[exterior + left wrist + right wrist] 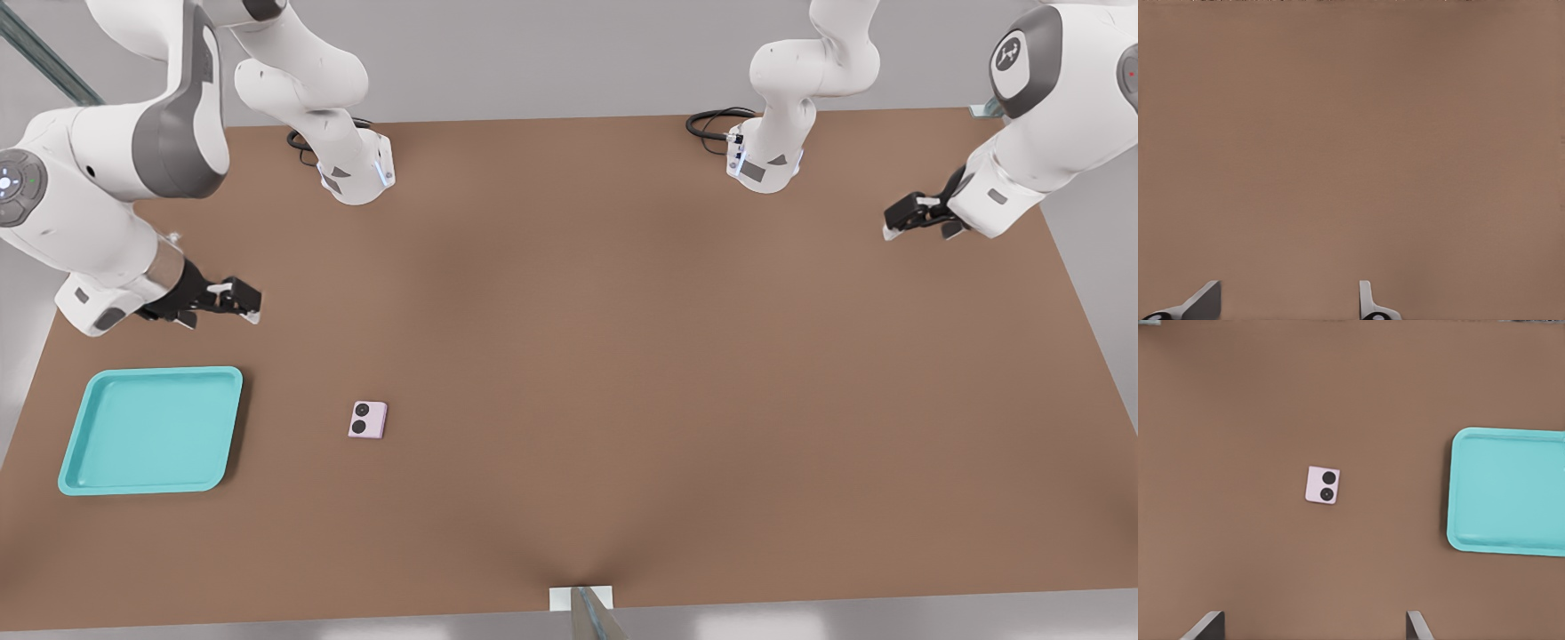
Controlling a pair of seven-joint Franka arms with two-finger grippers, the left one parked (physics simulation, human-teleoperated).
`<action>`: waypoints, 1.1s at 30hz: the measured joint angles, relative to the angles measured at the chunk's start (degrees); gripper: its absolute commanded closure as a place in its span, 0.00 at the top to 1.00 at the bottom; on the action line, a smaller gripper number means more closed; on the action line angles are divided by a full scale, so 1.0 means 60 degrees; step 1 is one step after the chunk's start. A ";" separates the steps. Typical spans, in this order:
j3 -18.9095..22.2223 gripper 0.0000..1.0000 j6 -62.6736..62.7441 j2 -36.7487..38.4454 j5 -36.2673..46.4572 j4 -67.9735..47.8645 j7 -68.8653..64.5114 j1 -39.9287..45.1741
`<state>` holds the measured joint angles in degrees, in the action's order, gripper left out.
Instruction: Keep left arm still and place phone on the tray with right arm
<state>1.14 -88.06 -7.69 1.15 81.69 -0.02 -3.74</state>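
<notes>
Beyond tray (151,430) and phone (368,420), gripper (233,300) agape.

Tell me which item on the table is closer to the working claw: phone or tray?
The turquoise tray; it lies just below the open claw in the front view. The pink phone lies farther off.

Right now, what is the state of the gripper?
Gripper: open, holding nothing, above the table, apart from the phone and the tray.

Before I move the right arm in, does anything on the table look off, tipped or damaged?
Nothing stands out. The phone lies flat on the table, lenses up, slightly askew, apart from the tray, which sits level and holds nothing. The gripper hovers open above the table, beyond the tray.
</notes>
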 measured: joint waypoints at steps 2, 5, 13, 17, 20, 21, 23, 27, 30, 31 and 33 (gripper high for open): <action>0.0000 1.00 -0.0183 -0.0109 0.0008 -0.0001 0.0007 0.0023; -0.0194 1.00 -0.0633 -0.0680 0.0026 0.0042 0.0028 0.0022; -0.0434 1.00 -0.2804 -0.2985 0.0028 0.0714 0.0240 -0.0383; -0.0440 1.00 -0.4120 -0.3694 0.0002 0.1328 0.0527 -0.0758; -0.0429 1.00 -0.5036 -0.4335 0.0019 0.1415 0.0722 -0.0752; -0.0428 1.00 -0.5284 -0.4522 0.0025 0.1440 0.0781 -0.0721; -0.0425 1.00 -0.5759 -0.4692 0.0033 0.1656 0.0889 -0.0626; -0.0424 1.00 -0.6719 -0.4727 0.0040 0.2607 0.1074 -0.0513; -0.0416 1.00 -0.7345 -0.4879 0.0041 0.2869 0.1189 -0.0425; -0.0412 1.00 -0.7513 -0.4937 0.0041 0.2909 0.1224 -0.0382; -0.0410 1.00 -0.7835 -0.4982 0.0041 0.3058 0.1289 -0.0351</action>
<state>-1.32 -135.07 -37.58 1.40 100.03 7.71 -5.85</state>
